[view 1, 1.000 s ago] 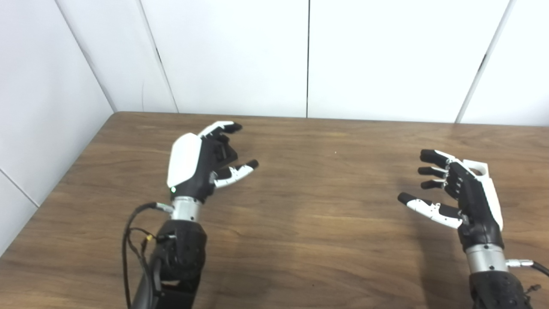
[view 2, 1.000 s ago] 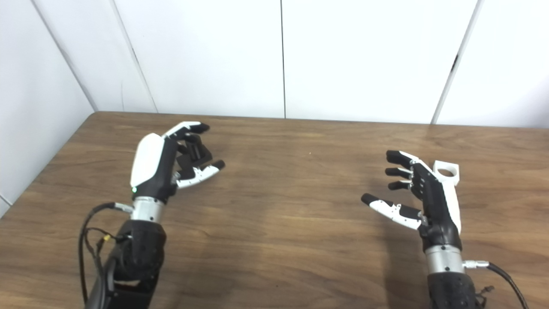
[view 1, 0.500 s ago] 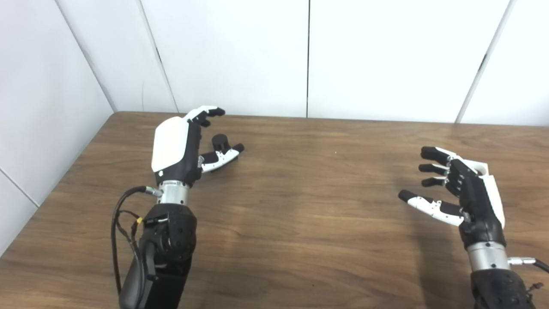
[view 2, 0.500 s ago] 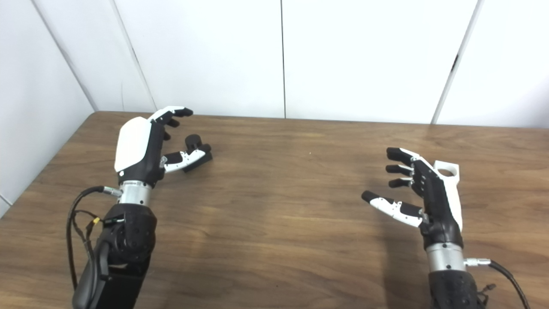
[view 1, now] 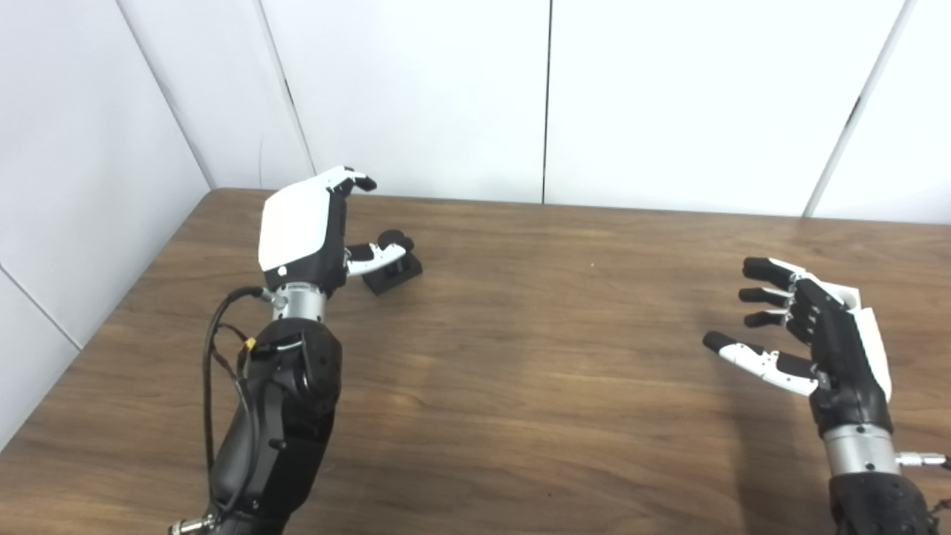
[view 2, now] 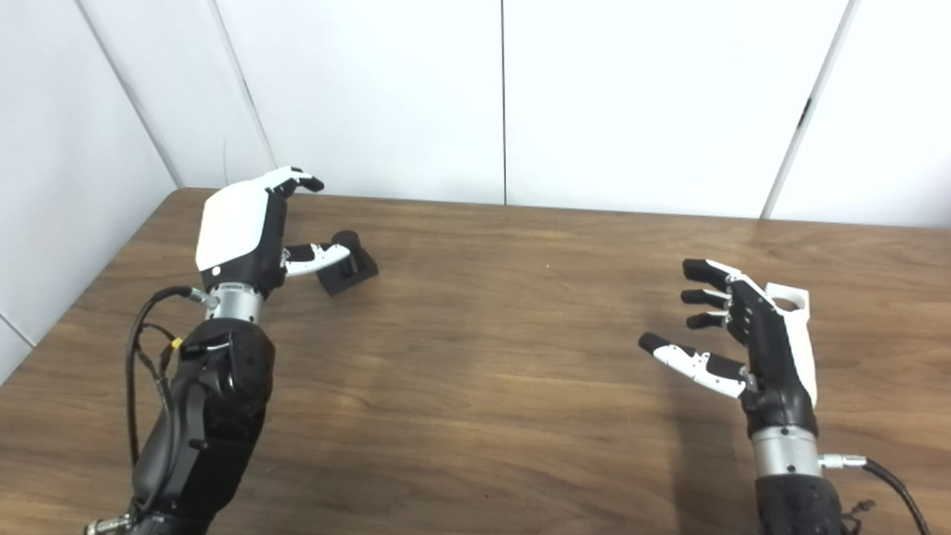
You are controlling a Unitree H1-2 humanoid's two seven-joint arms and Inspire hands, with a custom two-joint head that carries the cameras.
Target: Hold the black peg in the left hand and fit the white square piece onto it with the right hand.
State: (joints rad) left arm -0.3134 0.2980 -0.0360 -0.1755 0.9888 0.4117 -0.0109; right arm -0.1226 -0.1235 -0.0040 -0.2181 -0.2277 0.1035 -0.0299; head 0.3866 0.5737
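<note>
The left hand [view 2: 241,234] is raised at the far left of the wooden table [view 2: 475,357], its white back turned toward the cameras and its fingers spread. It holds nothing. Its thumb [view 2: 316,255] reaches rightward toward the black peg [view 2: 348,266], and the thumb's tip lies in line with the peg's round top; whether they touch cannot be told from either view. The peg sits on the table just right of that hand, a squarish black base with a short round post on it, the whole thing upright. The middle of the table is plain wood grain.

At the near right, the right hand [view 2: 750,342] is held above the table with its fingers apart and slightly curled, thumb pointing left, gripping nothing. Just beyond it, on its far right side and partly hidden by the hand, the white square piece [view 2: 789,301] lies on the table, its round hole facing up. The peg and the white piece are well apart, on opposite sides of the table.
</note>
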